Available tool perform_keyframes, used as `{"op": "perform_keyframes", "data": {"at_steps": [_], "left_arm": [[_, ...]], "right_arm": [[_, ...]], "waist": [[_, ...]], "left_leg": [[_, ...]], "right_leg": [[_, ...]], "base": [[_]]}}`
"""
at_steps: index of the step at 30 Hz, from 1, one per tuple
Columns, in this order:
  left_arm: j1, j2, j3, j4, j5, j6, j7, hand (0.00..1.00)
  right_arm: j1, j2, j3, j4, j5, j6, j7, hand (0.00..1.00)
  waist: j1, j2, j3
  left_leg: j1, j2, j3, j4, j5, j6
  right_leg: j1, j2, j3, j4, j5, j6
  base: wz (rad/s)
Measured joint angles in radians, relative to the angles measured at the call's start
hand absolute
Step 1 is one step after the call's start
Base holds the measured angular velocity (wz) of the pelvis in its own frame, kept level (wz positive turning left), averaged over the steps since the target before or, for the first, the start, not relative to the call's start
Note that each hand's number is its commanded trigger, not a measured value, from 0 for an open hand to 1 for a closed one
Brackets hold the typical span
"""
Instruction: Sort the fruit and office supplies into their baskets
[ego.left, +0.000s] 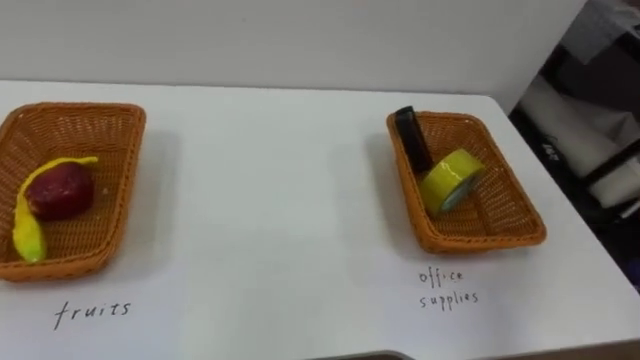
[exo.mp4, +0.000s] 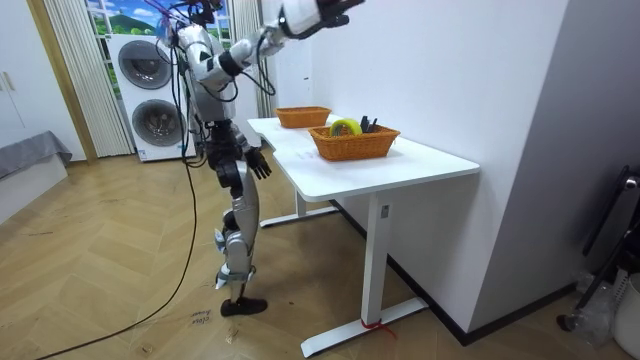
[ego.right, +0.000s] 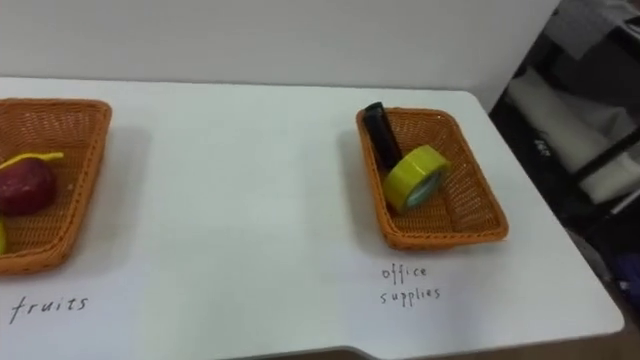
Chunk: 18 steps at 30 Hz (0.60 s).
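Observation:
Two wicker baskets stand on the white table (ego.left: 280, 200). The left one, the fruit basket (ego.left: 112, 150), holds a dark red fruit (ego.left: 60, 190) with a thin yellow fruit (ego.left: 28, 235) curved round it. In the office basket (ego.left: 505, 225) on the right, a yellow tape roll (ego.left: 452, 180) leans against an upright black object (ego.left: 412, 140). The room view has me standing at the table's long side. My right hand (exo.mp4: 320, 12) is raised high above the table with its fingers stretched. By my hip, near the table edge, my left hand (exo.mp4: 258, 160) hangs relaxed. Both hands are empty.
Handwritten labels sit on the table in front of each basket. A white wall runs behind the table. Dark furniture (ego.left: 600, 150) stands off the table's right end. Stacked laundry machines (exo.mp4: 155, 95) are behind me on the wooden floor.

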Motion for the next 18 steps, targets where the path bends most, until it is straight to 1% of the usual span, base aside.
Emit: {"op": "perform_keyframes", "data": {"at_steps": [1,3,5,6,7,8,9,10,11,13,14,15,16,17,18], "left_arm": [[0.008,-0.002,0.01,0.0,0.004,0.0,0.0,0.0],[0.015,-0.002,0.016,0.008,0.012,-0.005,0.0,0.0],[0.02,-0.004,0.017,0.028,0.01,-0.011,-0.001,0.0],[0.028,-0.006,0.018,0.038,0.009,-0.013,-0.003,0.0],[0.034,-0.013,0.027,0.04,0.01,-0.012,-0.003,0.0],[0.037,-0.016,0.031,0.04,0.011,-0.012,-0.002,0.0],[0.041,-0.017,0.033,0.044,0.011,-0.012,-0.001,0.0],[0.042,-0.017,0.039,0.048,0.01,-0.013,0.003,0.0],[0.041,-0.017,0.043,0.048,0.009,-0.013,0.005,0.0],[0.042,-0.018,0.044,0.042,0.001,-0.013,0.027,0.0],[0.043,-0.02,0.045,0.039,-0.001,-0.014,0.031,0.0],[0.041,-0.024,0.047,0.04,-0.001,-0.019,0.043,0.0],[0.036,-0.025,0.047,0.04,-0.003,-0.025,0.049,0.0],[0.033,-0.025,0.047,0.039,-0.006,-0.032,0.054,0.0],[0.03,-0.028,0.048,0.038,-0.007,-0.041,0.063,0.0]], "right_arm": [[0.026,0.0,-0.029,0.0,0.016,-0.006,-0.019,0.0],[0.071,0.0,-0.074,0.001,0.035,-0.027,-0.051,0.0],[0.115,0.0,-0.113,0.002,0.036,-0.04,-0.092,0.0],[0.139,0.001,-0.135,0.004,0.042,-0.046,-0.119,0.0],[0.17,0.004,-0.156,0.004,0.043,-0.056,-0.144,0.0],[0.184,0.005,-0.166,0.004,0.043,-0.059,-0.157,0.0],[0.216,0.013,-0.184,0.005,0.043,-0.069,-0.183,0.0],[0.258,0.029,-0.196,0.006,0.045,-0.081,-0.211,0.0],[0.274,0.041,-0.201,0.006,0.048,-0.082,-0.224,0.0],[0.331,0.103,-0.216,0.006,0.077,-0.1,-0.285,0.0],[0.345,0.116,-0.218,0.006,0.088,-0.103,-0.301,0.0],[0.359,0.143,-0.219,0.01,0.094,-0.113,-0.337,0.0],[0.383,0.169,-0.219,0.028,0.099,-0.138,-0.366,0.0],[0.397,0.182,-0.219,0.044,0.102,-0.152,-0.378,0.0],[0.426,0.207,-0.22,0.064,0.112,-0.163,-0.403,0.0]], "waist": [[-0.011,0.002,-0.0006],[-0.015,0.006,-0.0021],[-0.03,0.01,-0.0018],[-0.038,0.017,-0.0021],[-0.04,0.018,-0.0019],[-0.039,0.022,-0.0026],[-0.044,0.026,-0.0016],[-0.042,0.027,-0.0016],[-0.041,0.027,-0.0015],[-0.04,0.026,-0.0008],[-0.038,0.027,-0.0004],[-0.037,0.03,0.0006],[-0.04,0.03,0.0006],[-0.04,0.031,0.0007],[-0.039,0.033,0.0017]], "left_leg": [[-0.001,0.003,-0.001,0.0,-0.001,-0.002],[-0.001,0.007,0.002,0.0,-0.003,-0.005],[-0.002,0.008,0.0,0.0,-0.004,-0.006],[-0.004,0.008,0.0,-0.001,-0.004,-0.006],[-0.007,0.007,0.0,-0.003,-0.004,-0.006],[-0.007,0.007,0.0,-0.003,-0.004,-0.006],[-0.007,0.007,0.002,-0.003,-0.004,-0.007],[-0.006,0.008,0.006,-0.003,-0.004,-0.007],[-0.006,0.008,0.009,-0.003,-0.004,-0.007],[-0.006,0.011,0.016,-0.004,-0.005,-0.009],[-0.005,0.011,0.019,-0.003,-0.005,-0.009],[-0.006,0.01,0.022,-0.003,-0.006,-0.01],[-0.012,0.01,0.023,-0.001,-0.007,-0.01],[-0.015,0.009,0.023,0.0,-0.007,-0.01],[-0.021,0.007,0.023,0.002,-0.007,-0.01]], "right_leg": [[-0.002,0.003,0.0,0.0,0.001,-0.002],[-0.003,0.007,0.0,0.0,0.001,-0.002],[-0.003,0.009,-0.002,-0.001,0.001,-0.002],[-0.004,0.009,-0.001,-0.004,0.001,-0.002],[-0.005,0.009,0.001,-0.012,0.001,-0.002],[-0.005,0.009,0.002,-0.017,0.002,-0.003],[-0.005,0.01,0.002,-0.017,0.002,-0.004],[-0.005,0.011,0.002,-0.016,0.002,-0.004],[-0.005,0.011,0.003,-0.016,0.002,-0.004],[-0.008,0.014,0.016,-0.016,0.002,-0.004],[-0.009,0.015,0.019,-0.016,0.002,-0.005],[-0.012,0.016,0.028,-0.017,0.001,-0.006],[-0.018,0.015,0.028,-0.017,0.002,-0.007],[-0.021,0.015,0.028,-0.017,0.002,-0.008],[-0.025,0.015,0.029,-0.017,0.002,-0.008]], "base": [[-0.14],[-0.02],[0.0],[0.0],[-0.04],[-0.07],[0.0],[0.0],[-0.05],[-0.1],[-0.14],[-0.14],[-0.1],[-0.04],[0.0]]}}
